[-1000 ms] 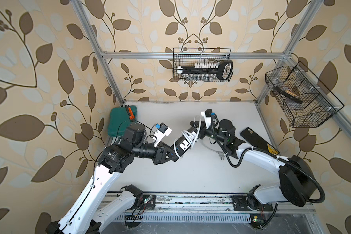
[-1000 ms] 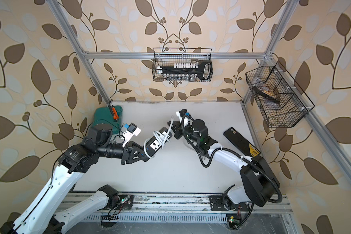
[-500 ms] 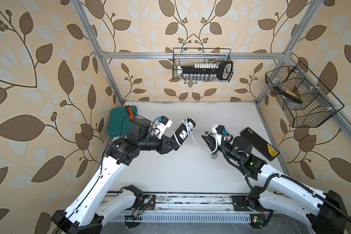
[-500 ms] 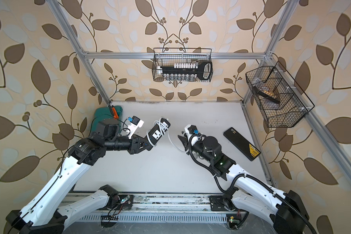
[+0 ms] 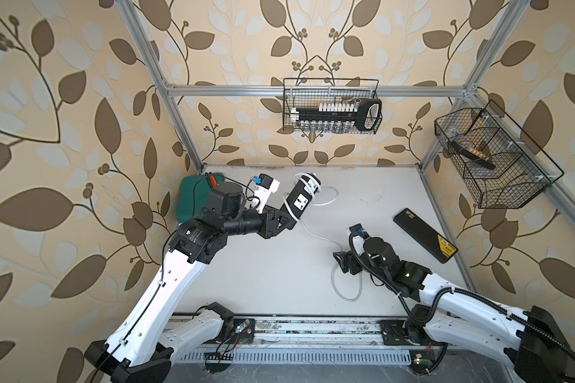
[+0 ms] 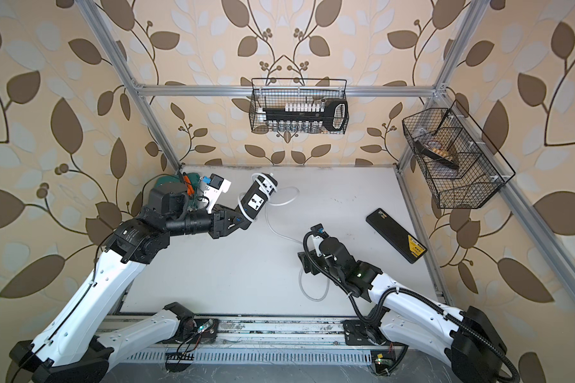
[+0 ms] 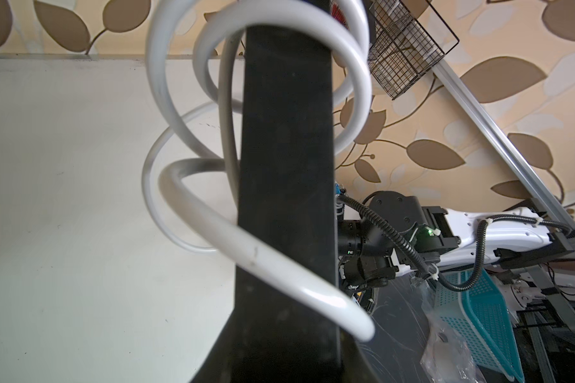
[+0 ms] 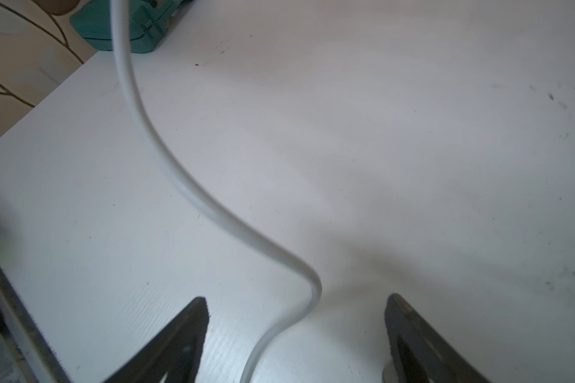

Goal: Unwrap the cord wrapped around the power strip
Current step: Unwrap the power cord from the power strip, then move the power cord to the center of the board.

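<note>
My left gripper (image 5: 283, 221) is shut on the near end of the power strip (image 5: 300, 201), holding it tilted above the table's back left; its white socket faces show in both top views (image 6: 255, 200). The cord (image 5: 318, 236) still loops loosely round the strip's far end, then drops to the table and curls in a loop near the front. In the left wrist view, cord (image 7: 256, 255) coils cross the strip's plain black back (image 7: 286, 159). My right gripper (image 8: 297, 305) stands open low over the table, with the cord (image 8: 213, 212) lying loose between its fingers.
A flat black case with a yellow label (image 5: 425, 234) lies at the right. A green case (image 5: 191, 195) sits at the back left, behind the left arm. Wire baskets hang on the back wall (image 5: 331, 106) and the right wall (image 5: 492, 159).
My right gripper pulled back from the strip toward the front right with the cord, then opened and let it go. The left arm swung the strip toward the back.
</note>
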You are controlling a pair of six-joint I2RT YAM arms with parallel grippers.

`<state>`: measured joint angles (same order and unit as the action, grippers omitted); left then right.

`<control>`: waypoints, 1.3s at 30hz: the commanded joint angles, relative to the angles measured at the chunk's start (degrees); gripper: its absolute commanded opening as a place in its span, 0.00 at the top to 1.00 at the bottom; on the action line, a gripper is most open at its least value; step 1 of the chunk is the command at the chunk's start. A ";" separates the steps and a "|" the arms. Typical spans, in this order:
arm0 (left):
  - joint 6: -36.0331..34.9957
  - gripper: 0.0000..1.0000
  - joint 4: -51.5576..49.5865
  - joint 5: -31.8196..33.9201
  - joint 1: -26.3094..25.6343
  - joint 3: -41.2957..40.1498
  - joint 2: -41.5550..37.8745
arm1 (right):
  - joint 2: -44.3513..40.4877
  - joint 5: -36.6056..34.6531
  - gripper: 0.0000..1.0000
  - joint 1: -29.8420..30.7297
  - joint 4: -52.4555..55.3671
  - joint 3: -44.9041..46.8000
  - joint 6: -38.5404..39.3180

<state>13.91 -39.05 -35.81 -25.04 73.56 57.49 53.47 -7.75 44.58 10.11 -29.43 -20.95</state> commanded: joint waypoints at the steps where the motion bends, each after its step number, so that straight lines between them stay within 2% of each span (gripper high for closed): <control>1: -1.33 1.00 4.49 -2.90 0.52 2.98 -0.37 | -4.57 7.88 0.17 0.20 10.72 -3.70 -5.60; 5: -3.60 1.00 2.36 -4.73 0.52 3.00 -0.85 | -7.36 15.46 0.18 0.24 11.80 -8.38 -2.87; 9: -4.00 1.00 1.28 -4.60 0.60 2.30 -1.72 | -5.95 13.34 0.17 -0.13 6.46 -10.73 0.20; 12: -3.99 1.00 0.70 -4.62 0.60 1.67 -2.21 | -0.68 12.21 0.17 -0.94 3.47 -12.29 -0.48; 15: -3.84 1.00 0.30 -4.66 0.60 1.07 -2.71 | 6.62 10.22 0.18 -1.15 7.04 -14.83 -4.57; 19: -4.17 1.00 -0.15 -4.08 0.60 0.20 -3.34 | 14.50 12.35 0.22 0.34 9.86 -15.68 -9.23; 24: -3.46 1.00 0.10 -1.70 0.66 -0.63 -4.29 | 17.37 6.69 0.24 5.27 8.17 -12.49 -27.12; 25: -3.30 1.00 0.11 -1.18 0.60 -0.83 -4.55 | 17.24 5.50 0.24 6.78 7.20 -12.00 -28.41; 27: -3.13 1.00 -0.18 -0.03 0.66 -0.94 -5.04 | 17.88 0.30 0.24 9.83 8.24 -12.58 -27.97; 32: -2.49 1.00 -0.69 0.92 0.64 -1.55 -6.31 | 25.21 -8.97 0.27 10.12 11.48 -14.93 -21.44; 37: -1.85 1.00 -0.33 1.10 0.66 -3.20 -7.60 | 34.33 -7.47 0.32 10.13 7.93 -16.32 -19.00; 39: -1.86 1.00 -0.42 1.27 0.65 -3.50 -7.84 | 36.92 -6.61 0.40 9.85 5.45 -16.18 -18.80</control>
<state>12.21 -42.85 -34.87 -25.02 69.84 51.00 88.44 -13.15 54.63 17.91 -44.14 -41.23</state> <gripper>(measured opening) 0.328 0.630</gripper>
